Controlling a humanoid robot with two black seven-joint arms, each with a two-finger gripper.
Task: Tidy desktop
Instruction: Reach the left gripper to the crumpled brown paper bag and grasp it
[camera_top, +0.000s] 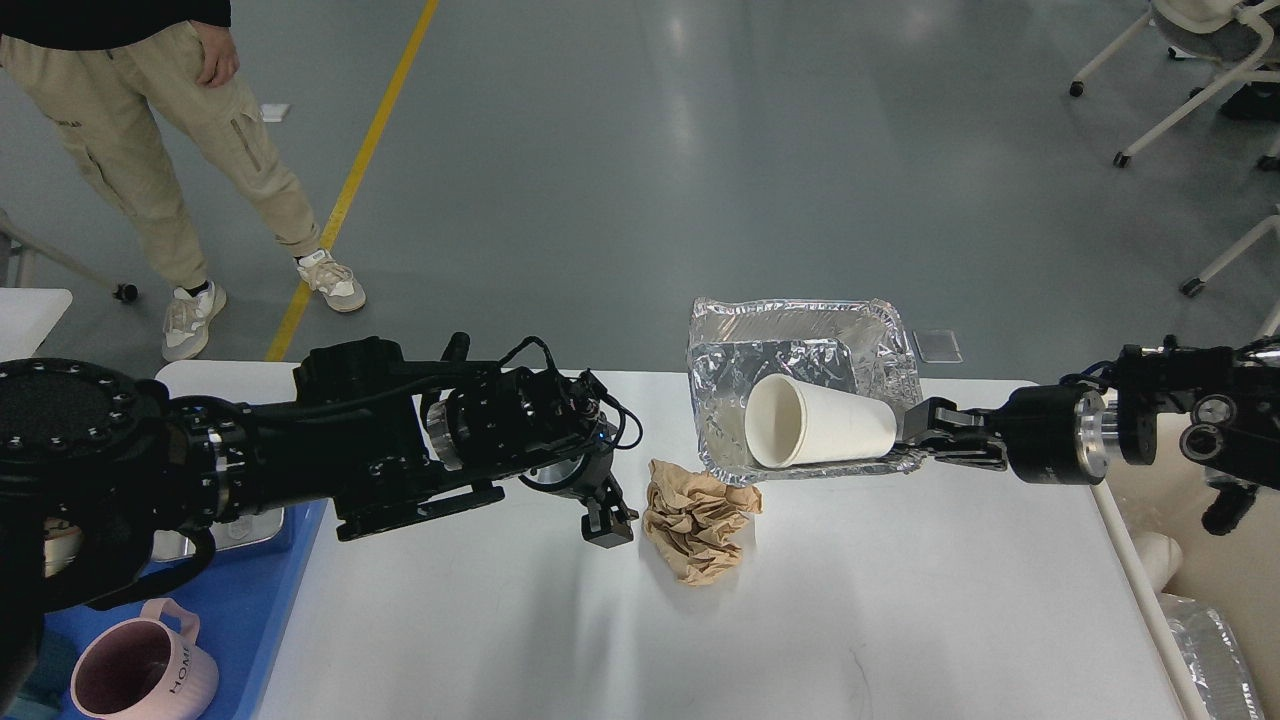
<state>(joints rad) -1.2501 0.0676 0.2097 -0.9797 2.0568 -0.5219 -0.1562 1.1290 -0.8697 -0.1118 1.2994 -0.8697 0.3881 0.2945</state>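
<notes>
Here, the white desktop (900, 620) filled most of the lower view, its far edge running across the middle. On it, near the centre, lay a crumpled brown paper ball (698, 530). Just left of the paper hung the left gripper (606, 524), pointing downward at the end of the black arm that came in from the left; its fingers appeared dark and close together (too small to tell apart), so whether it was open or closed could not be judged. It sat just beside the paper, and contact could not be made out.

Farther back and to the right, a foil tray (800, 330) was tilted up with its far rim raised, and a white paper cup (815, 435) lay on its side inside it, mouth facing left. The right gripper (918, 440) clamped the tray's right rim, fingers closed on the foil edge.

At the left edge stood a blue tray (260, 610), holding a pink mug (140, 675) and a metal tin (235, 530), mostly hidden behind the left arm. A person in beige trousers (150, 150) stood on the grey floor beyond.
</notes>
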